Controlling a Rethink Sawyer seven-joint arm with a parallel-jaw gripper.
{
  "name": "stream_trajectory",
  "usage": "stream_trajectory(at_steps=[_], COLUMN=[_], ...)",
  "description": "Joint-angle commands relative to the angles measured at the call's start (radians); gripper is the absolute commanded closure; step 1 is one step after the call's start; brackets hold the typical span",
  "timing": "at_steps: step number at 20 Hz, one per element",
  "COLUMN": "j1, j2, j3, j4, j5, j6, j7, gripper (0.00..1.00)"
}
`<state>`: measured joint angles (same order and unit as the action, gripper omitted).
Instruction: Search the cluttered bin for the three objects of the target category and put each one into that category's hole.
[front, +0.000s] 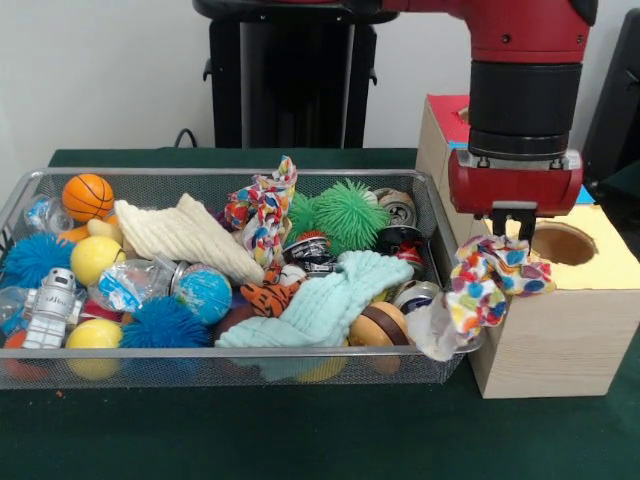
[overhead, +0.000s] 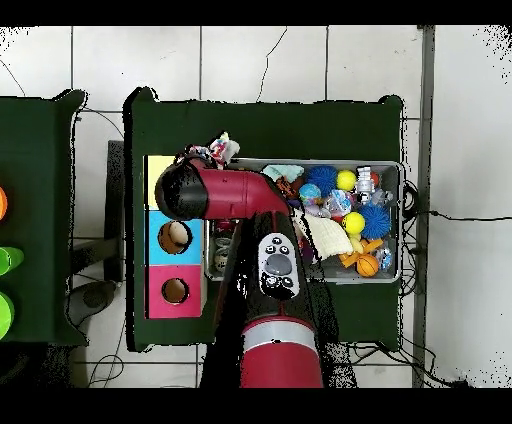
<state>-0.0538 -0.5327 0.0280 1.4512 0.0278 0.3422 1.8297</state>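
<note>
My gripper (front: 513, 228) is shut on a white rag with coloured patches (front: 493, 282). The rag hangs at the right edge of the yellow-topped wooden box (front: 560, 340), between the box and the wire mesh bin (front: 230, 176). The round hole (front: 562, 243) lies just left of the gripper. In the overhead view this rag (overhead: 220, 151) shows beside the arm's wrist (overhead: 182, 190), which covers the yellow hole; only a strip of the yellow top (overhead: 152, 170) shows. A second patterned rag (front: 262, 210) stands up in the middle of the bin. I see no third one.
The bin holds a cream cloth (front: 185, 235), a mint-green cloth (front: 320, 300), a green spiky ball (front: 350, 212), a basketball (front: 87, 195), a toy robot (front: 50, 300), balls and cans. The blue-topped hole (overhead: 175, 237) and the red-topped hole (overhead: 175, 291) adjoin the yellow box.
</note>
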Motion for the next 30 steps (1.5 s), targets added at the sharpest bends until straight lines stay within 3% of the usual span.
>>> stream_trajectory(at_steps=[1,9,14,16,21,25,30], j1=[0.014,0.123,0.164,0.163,0.132,0.118,0.156], j2=[0.096,-0.008,-0.033,-0.014,0.124,0.175,0.192], j3=[0.145,0.033,-0.023,-0.023,-0.008,-0.001,-0.057], j4=[0.144,0.111,0.094,0.102,0.084,0.058,-0.002], j5=[0.039,0.077,0.055,0.045,0.015,-0.003,-0.039], j6=[0.098,0.372,0.435,0.389,0.223,0.145,0.144], j7=[0.118,0.184,0.183,0.173,0.142,0.122,0.140], gripper=[1.00,1.00,1.00,1.00,1.00,1.00,1.00])
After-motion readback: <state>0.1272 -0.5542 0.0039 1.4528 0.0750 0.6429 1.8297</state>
